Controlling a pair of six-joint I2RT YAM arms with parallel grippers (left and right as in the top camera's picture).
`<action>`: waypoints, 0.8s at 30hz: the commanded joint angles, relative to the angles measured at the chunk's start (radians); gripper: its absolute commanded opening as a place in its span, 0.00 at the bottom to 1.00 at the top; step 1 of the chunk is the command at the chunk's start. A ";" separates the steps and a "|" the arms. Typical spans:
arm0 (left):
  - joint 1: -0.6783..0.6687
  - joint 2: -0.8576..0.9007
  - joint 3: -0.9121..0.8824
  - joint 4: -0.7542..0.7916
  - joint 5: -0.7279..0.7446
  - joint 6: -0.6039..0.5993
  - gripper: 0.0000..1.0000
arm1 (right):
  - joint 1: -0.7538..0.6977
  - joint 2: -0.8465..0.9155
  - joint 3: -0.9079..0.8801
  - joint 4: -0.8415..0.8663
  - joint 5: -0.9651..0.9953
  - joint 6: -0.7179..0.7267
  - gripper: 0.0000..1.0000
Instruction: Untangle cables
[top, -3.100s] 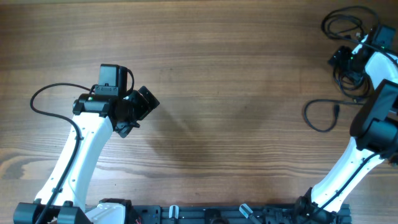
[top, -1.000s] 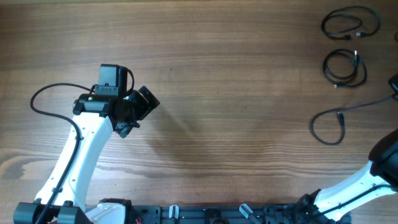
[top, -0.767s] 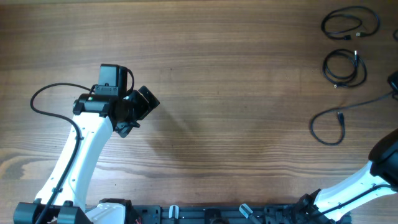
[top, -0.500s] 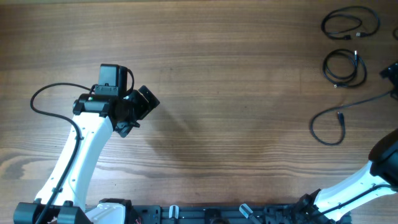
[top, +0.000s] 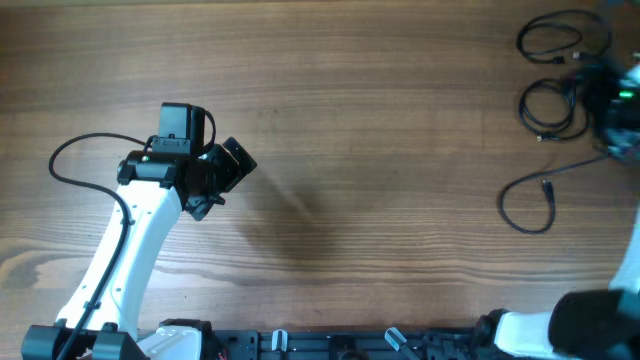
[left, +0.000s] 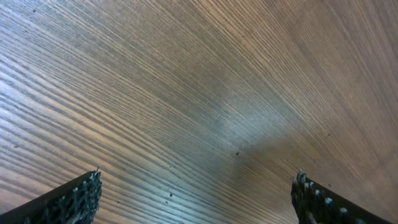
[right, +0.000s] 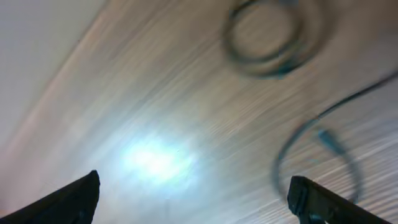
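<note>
Three are lying apart at two o'clock on the surface (top: 380, 120): top cable (top: 520, 42), middle cable (top: 523, 108), lower cable (top: 502, 205). Left hand (left: 196, 186) and right hand (right: 193, 186) are both hanging spread wide, gripping nothing.

**No Legible Markings**

No text, label, brand, number or sign can be read in any view. The wood-grain worktop (top: 380, 120) shows only grain. The black camera housing (top: 182, 125) on the left arm, at 9 o'clock in the overhead view, shows no readable print. The black cables (top: 503, 205) at 2 to 3 o'clock are too small to show any marking. The right arm (top: 615, 95) beside them is smeared by motion blur, as is the whole right wrist view.
</note>
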 joint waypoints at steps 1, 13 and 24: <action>0.003 0.009 -0.008 0.000 -0.006 -0.002 1.00 | 0.163 -0.100 0.002 -0.063 0.003 -0.047 1.00; 0.003 0.009 -0.008 0.000 -0.006 -0.002 1.00 | 0.469 -0.465 0.002 -0.233 0.066 -0.043 1.00; 0.003 0.009 -0.008 0.000 -0.006 -0.002 1.00 | 0.469 -0.540 0.000 -0.336 -0.009 -0.073 1.00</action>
